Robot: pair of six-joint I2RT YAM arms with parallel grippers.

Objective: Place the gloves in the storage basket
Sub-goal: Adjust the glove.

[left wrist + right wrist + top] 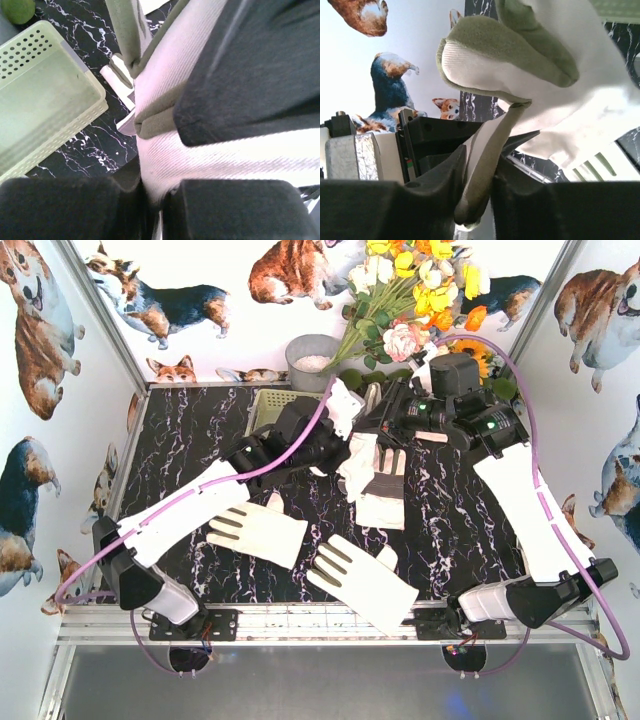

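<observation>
The left gripper clamps and the right gripper opens on a cream-white glove at the middle of the table.

The held glove is cream-white knit with grey patches on fingers and palm. It bunches between the arms, just right of the pale yellow storage basket [65, 132] at the back. The left gripper [150, 200] and the right gripper [477, 200] reach inward and meet, the left shut tight on fabric, the right opening. The near-left glove [258, 530] and the near-right glove [362, 582] lie flat.

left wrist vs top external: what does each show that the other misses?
Left wrist only: the inside of the storage basket, bare where visible, and a close-up of the left gripper shut on the held glove. Top external only: two loose gloves on the table near the arm bases, the grey pot and flowers. Both: storage basket, held glove, table.
</observation>
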